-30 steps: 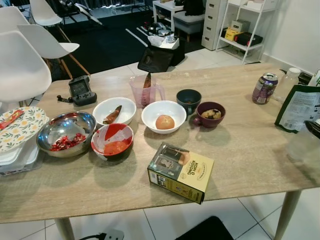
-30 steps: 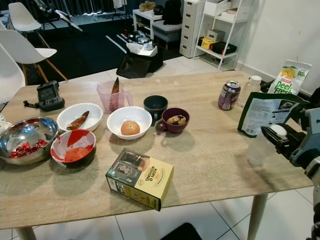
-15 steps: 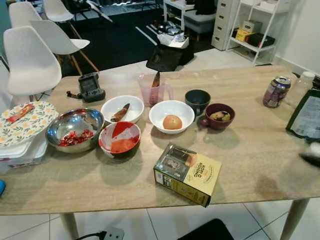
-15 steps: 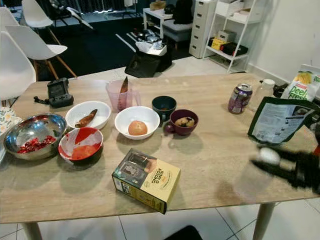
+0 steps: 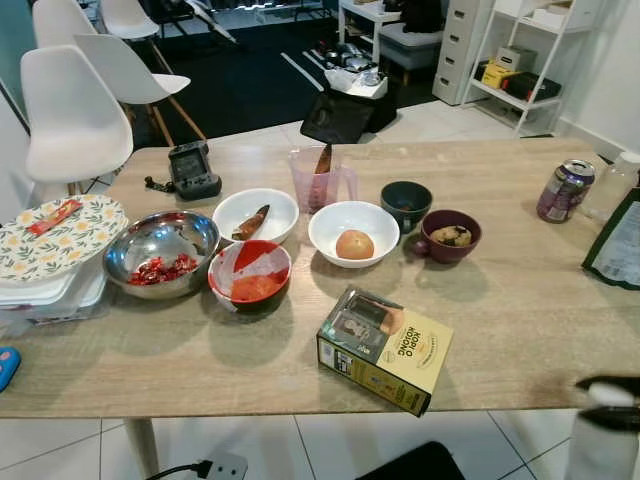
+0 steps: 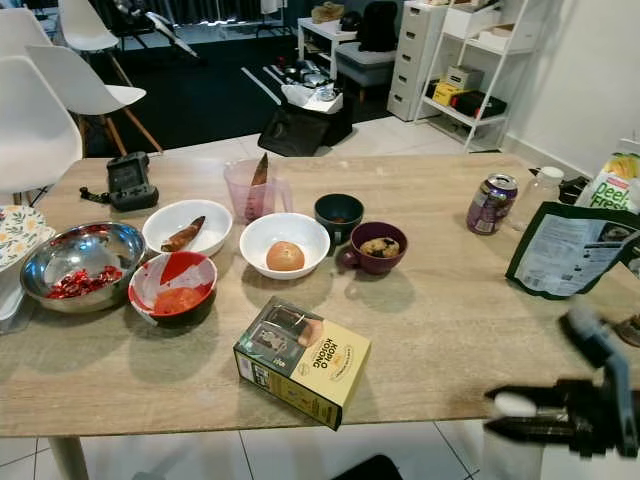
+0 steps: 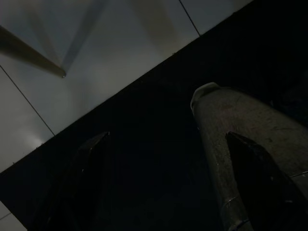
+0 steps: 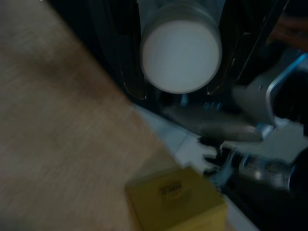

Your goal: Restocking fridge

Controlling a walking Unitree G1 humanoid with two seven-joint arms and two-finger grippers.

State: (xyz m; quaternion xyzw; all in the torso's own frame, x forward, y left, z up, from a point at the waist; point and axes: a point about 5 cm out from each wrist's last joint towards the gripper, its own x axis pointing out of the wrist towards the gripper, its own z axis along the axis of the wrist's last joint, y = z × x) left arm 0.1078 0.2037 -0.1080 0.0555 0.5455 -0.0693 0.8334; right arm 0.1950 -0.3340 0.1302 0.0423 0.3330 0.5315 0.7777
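Two grippers: one idle, one loaded.
Left gripper: hangs in shade over a dark mat and floor tiles; fingers spread apart, nothing between them.
Table: wooden, carrying a steel bowl, a red bowl, a yellow box, a purple can.
Right gripper: off the table's near right corner, fingers clamped around a clear bottle's neck.
Bottle: white cap, blurred.
Handling: probably smooth, slippery plastic, heavy if full; a grip just under the cap looks safest.
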